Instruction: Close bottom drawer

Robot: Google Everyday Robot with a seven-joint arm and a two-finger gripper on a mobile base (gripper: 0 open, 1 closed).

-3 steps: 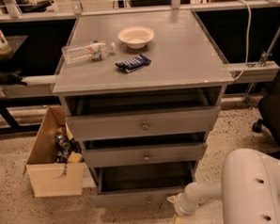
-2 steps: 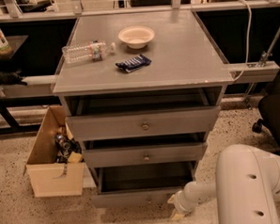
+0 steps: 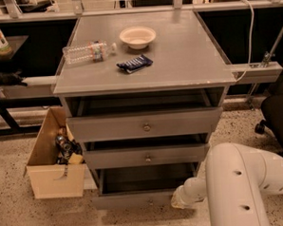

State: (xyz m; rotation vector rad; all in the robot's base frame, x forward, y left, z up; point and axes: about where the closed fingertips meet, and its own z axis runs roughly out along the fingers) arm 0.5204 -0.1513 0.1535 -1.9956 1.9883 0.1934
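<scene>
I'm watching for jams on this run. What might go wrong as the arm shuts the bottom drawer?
1. The gripper sits at the bottom drawer's right end, so an off-centre push may skew and jam it.
2. The middle drawer juts out just above; the arm might clip it while pushing in.

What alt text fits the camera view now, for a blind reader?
The bottom drawer of the grey cabinet stands pulled open, and the robot's gripper sits at the right end of its front. On the cabinet top lie a bowl, a clear bottle and a dark packet.
</scene>
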